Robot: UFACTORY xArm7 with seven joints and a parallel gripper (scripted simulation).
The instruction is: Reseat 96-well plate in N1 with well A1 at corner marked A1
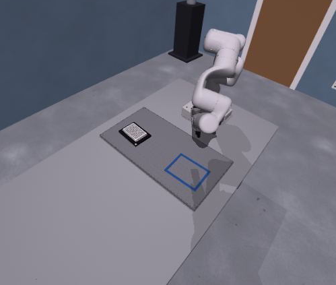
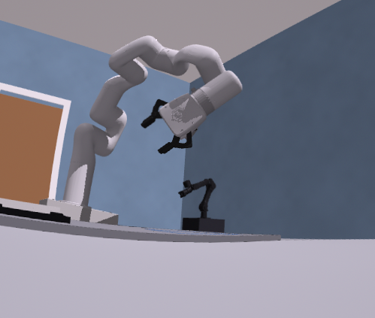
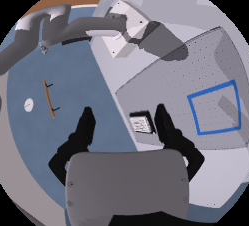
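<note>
The white 96-well plate (image 1: 134, 131) sits in the black nest N1 at the left end of the grey deck. It also shows small in the wrist view (image 3: 140, 122), between the fingertips but far below them. A small white mark shows at the nest's near corner (image 1: 136, 144). My gripper (image 2: 155, 134) is wide open and empty, held high above the deck near the arm's base and tilted sideways. In the top view it is mostly hidden behind the arm (image 1: 197, 133). The blue taped outline B1 (image 1: 187, 171) lies at the right end of the deck, also seen in the wrist view (image 3: 215, 107).
The arm's base block (image 1: 188, 111) stands at the deck's far edge. A black pedestal (image 1: 188, 31) with a second small arm (image 2: 200, 194) stands at the back wall. A brown door (image 1: 291, 27) is at the back right.
</note>
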